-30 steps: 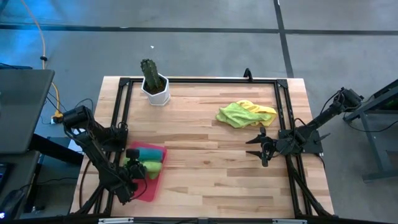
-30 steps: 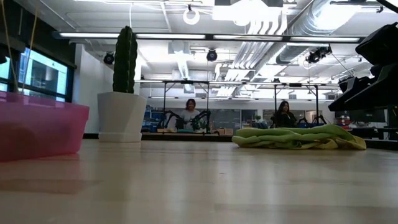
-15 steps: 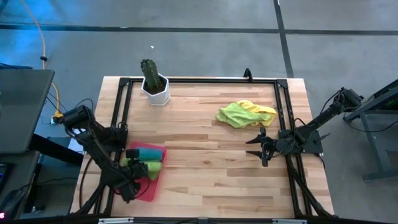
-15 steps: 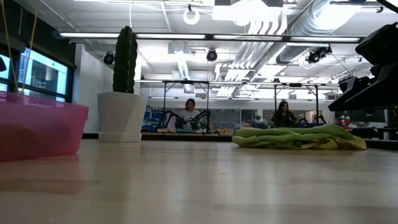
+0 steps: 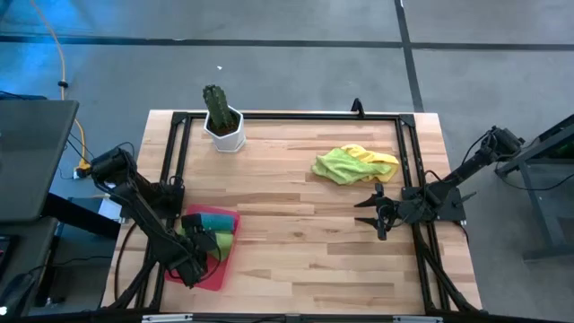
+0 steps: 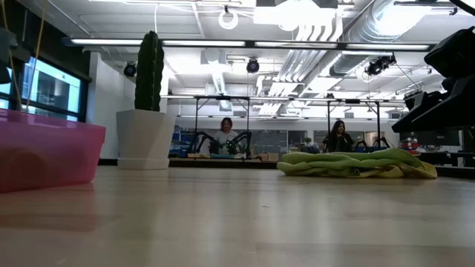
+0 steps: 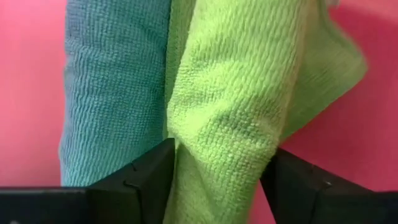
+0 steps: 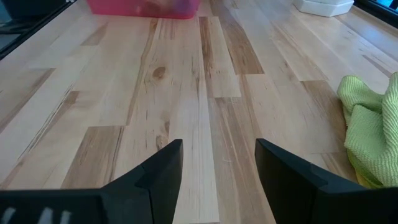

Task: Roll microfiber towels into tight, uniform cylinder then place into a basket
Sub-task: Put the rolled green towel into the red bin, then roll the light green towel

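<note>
High view puts my left gripper [image 5: 199, 260] low over the shallow pink-red rectangular basket [image 5: 215, 276] at the table's left front, while my right gripper [image 5: 374, 216] waits above bare wood near the right edge, fingers parted around nothing. From my left wrist camera, my two dark fingers stand on either side of the rolled green microfiber towel [image 7: 227, 106]; they are spread about as wide as the roll, and I cannot tell for certain whether they are gripping it or have let go. That roll lies inside the basket, its side pressed against the rolled teal microfiber towel [image 7: 115, 93], with pink floor showing around both. One loose corner of the green cloth sticks out from its roll, so the cylinder looks less tidy than the teal one. Two of the four cloths are therefore in place, by my reckoning. What remains is the heap in the middle-right of the wooden table [image 5: 296, 224]: the lime green microfiber towel [image 5: 334, 165] crumpled together with the yellow microfiber towel [image 5: 377, 160], both unrolled and well apart from the basket. I judge the job roughly half done, with two rolls and two placements to go.
</note>
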Action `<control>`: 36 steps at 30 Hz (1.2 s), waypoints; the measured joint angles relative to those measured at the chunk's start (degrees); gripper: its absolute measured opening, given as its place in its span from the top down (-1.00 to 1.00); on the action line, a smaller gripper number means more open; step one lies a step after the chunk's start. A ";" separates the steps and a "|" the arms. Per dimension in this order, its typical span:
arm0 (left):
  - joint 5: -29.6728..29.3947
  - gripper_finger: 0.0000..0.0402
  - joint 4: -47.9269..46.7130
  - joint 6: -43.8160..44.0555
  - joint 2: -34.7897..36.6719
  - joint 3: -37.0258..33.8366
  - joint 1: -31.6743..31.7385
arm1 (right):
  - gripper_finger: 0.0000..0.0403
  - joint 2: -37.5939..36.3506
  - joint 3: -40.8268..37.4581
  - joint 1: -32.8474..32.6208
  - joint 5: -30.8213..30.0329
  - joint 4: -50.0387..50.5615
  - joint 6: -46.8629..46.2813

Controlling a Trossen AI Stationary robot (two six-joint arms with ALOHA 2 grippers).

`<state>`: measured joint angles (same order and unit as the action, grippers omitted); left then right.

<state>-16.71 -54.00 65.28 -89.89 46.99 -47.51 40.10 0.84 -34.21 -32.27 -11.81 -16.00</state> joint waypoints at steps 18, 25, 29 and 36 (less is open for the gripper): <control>-11.00 -0.17 -0.32 5.00 9.66 8.54 4.19 | 0.04 0.00 0.00 0.01 0.00 0.39 0.01; -34.80 -0.17 13.15 4.64 9.66 9.37 7.18 | 0.04 0.00 0.00 0.01 0.00 0.39 -0.01; -47.22 -0.17 21.17 4.61 8.64 9.37 8.79 | 0.04 0.00 0.00 0.01 0.00 0.39 0.00; -54.42 -0.17 30.21 4.61 4.84 9.43 13.64 | 0.04 0.00 0.00 0.01 0.00 0.87 -0.01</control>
<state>-71.13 -23.79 69.89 -85.05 56.42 -33.87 40.10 0.84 -34.20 -32.27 -10.94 -16.00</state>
